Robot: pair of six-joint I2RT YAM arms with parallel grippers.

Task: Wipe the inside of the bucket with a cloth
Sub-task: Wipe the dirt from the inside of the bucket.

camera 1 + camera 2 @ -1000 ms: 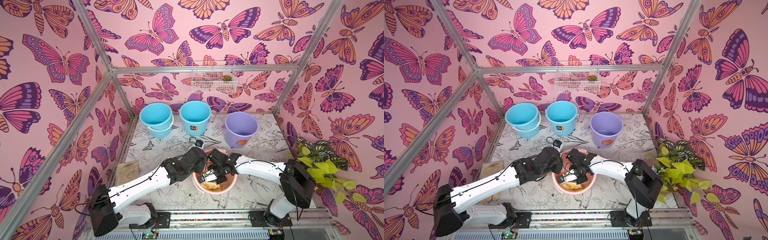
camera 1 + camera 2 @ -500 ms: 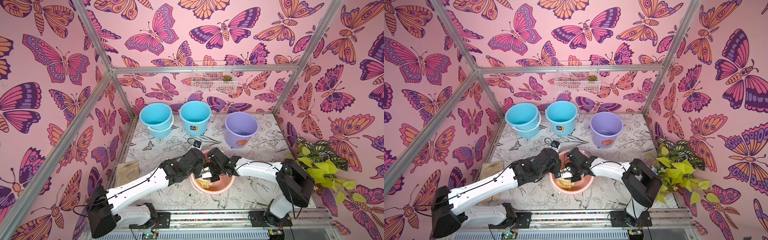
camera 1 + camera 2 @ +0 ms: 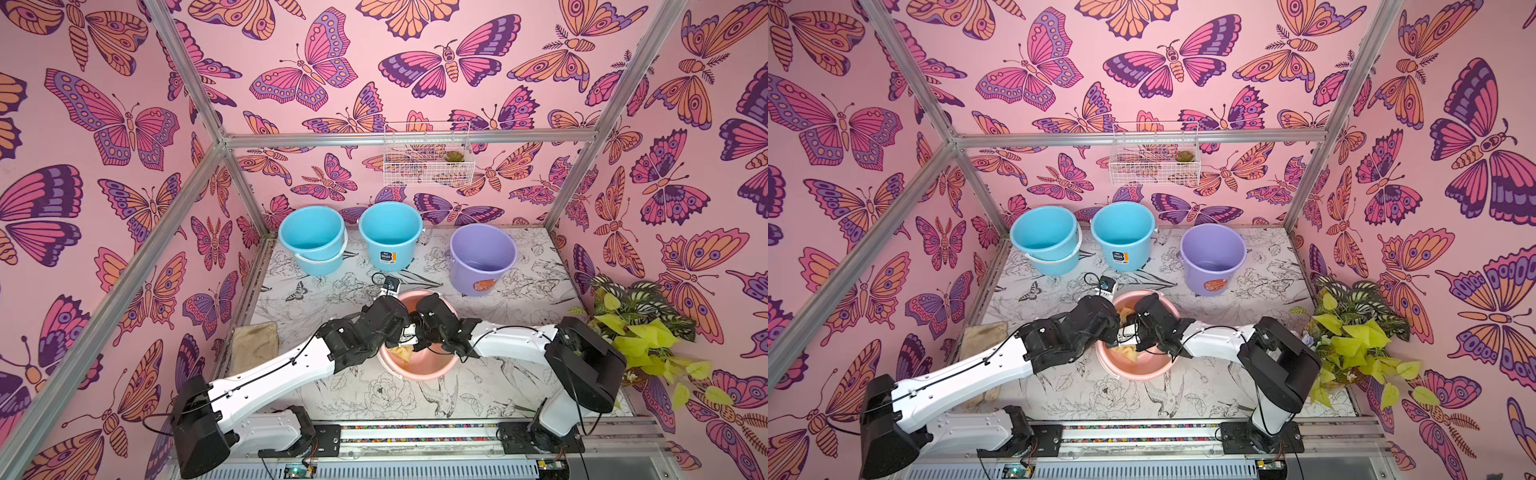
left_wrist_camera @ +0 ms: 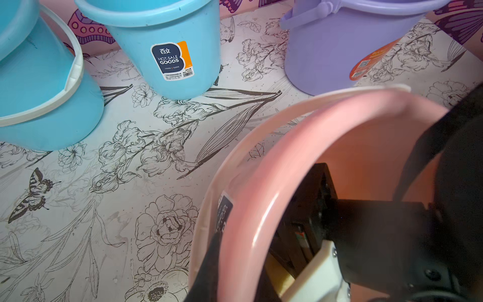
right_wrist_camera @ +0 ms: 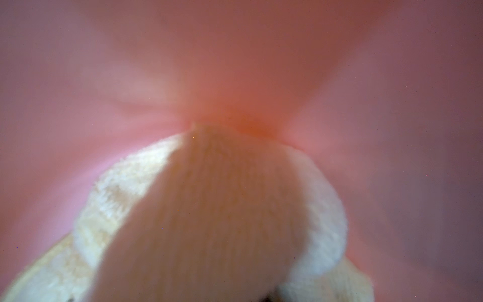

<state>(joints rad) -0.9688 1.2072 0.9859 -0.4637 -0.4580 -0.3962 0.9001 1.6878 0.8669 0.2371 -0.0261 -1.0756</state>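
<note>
Right gripper rubs the bucket wall while left gripper pins the rim

The right one reaches down into the pink bucket, jaws shut tight on a bunch of the cloth. Its wrist view shows the fluffy pale yellow folds pressed against the pink inner wall. Gripping the cloth bunched rather than spread probably gives a thick pad to push with and keeps the hard fingers off the plastic.

The left one is pinched almost fully closed on the bucket's left rim, with the rim running between its fingers and one finger outside the wall. That hold looks meant to stop the light bucket from sliding or turning under the rubbing. The bucket may also be tipped a little toward the near side, but that is hard to tell from above.

The bucket sits in the middle of the table, nearer the arms, so both can reach it. It is well apart from the purple bucket by the far wall. A tan rag lies at the left edge, untouched and not needed here. Wiping seems well under way, with part of the cloth lying loose on the bucket's inside
</note>
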